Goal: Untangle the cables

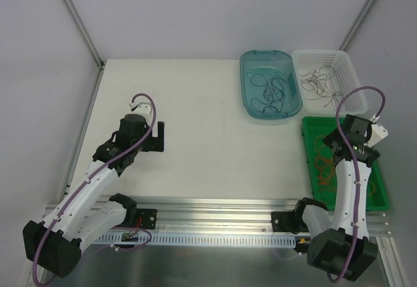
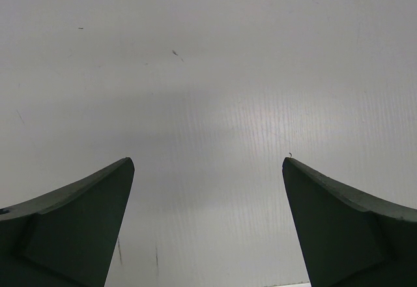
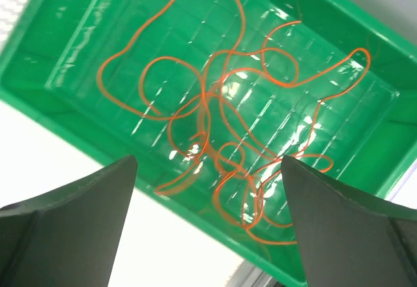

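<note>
While the right end effector (image 3: 208,163) hangs released and empty over the green tray (image 3: 71,26), the step looks like sorting by colour. The orange cables (image 3: 204,107) lie looped directly beneath and ahead of it. Next it should lift clear without snagging a loop. The left end effector (image 2: 208,163), also spread open, hovers over bare worktop (image 2: 215,59).

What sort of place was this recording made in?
Probably a lab robot cell rather than a home or factory: a white table boxed in by plain panels, an aluminium rail carrying two arms, and three bins holding thin cables.
</note>
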You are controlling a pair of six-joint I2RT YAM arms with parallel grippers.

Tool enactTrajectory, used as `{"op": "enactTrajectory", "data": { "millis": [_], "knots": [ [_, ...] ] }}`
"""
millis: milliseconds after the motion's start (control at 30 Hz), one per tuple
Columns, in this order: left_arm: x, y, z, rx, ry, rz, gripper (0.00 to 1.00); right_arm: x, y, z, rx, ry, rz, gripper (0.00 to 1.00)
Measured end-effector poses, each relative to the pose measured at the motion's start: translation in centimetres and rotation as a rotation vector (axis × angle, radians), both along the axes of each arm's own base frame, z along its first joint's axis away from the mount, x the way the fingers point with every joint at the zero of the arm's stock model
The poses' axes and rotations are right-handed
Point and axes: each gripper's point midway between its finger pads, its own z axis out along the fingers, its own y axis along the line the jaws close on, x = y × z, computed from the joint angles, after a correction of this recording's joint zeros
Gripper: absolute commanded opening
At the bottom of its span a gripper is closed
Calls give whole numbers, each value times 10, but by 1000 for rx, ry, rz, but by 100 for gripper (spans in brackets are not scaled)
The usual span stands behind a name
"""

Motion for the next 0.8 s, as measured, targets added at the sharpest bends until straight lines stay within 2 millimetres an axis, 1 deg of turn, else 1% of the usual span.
{"op": "enactTrajectory", "data": {
  "millis": [100, 200, 300, 400, 433, 500, 567, 633, 667, 733, 800],
  "knots": [
    [0, 0, 0, 0, -2, 0, 99, -5, 7, 9, 20, -37, 11, 97],
    [-1, 0, 4, -6, -16, 1, 99, -9, 15, 31, 24, -108, 29, 97],
    [-2, 2, 10, -14, -44, 6, 99, -15, 20, 68, 3, -215, 47, 97],
    [-5, 7, 15, -14, -76, 23, 99, -25, 26, 117, -39, -338, 66, 97],
    [-5, 8, 17, -17, -88, 25, 99, -29, 29, 129, -51, -368, 78, 97],
    [-8, 10, 25, -28, -122, 30, 99, -38, 38, 159, -82, -447, 121, 97],
    [-13, 13, 38, -44, -163, 38, 99, -48, 47, 183, -109, -508, 177, 97],
    [-19, 17, 60, -67, -217, 47, 99, -60, 55, 199, -134, -559, 224, 97],
    [-24, 20, 75, -83, -249, 54, 99, -67, 59, 206, -145, -587, 252, 97],
    [-35, 26, 115, -132, -346, 75, 99, -82, 67, 217, -163, -647, 308, 97],
    [-50, 35, 156, -192, -459, 100, 99, -96, 73, 223, -175, -701, 357, 97]
  ]
}}
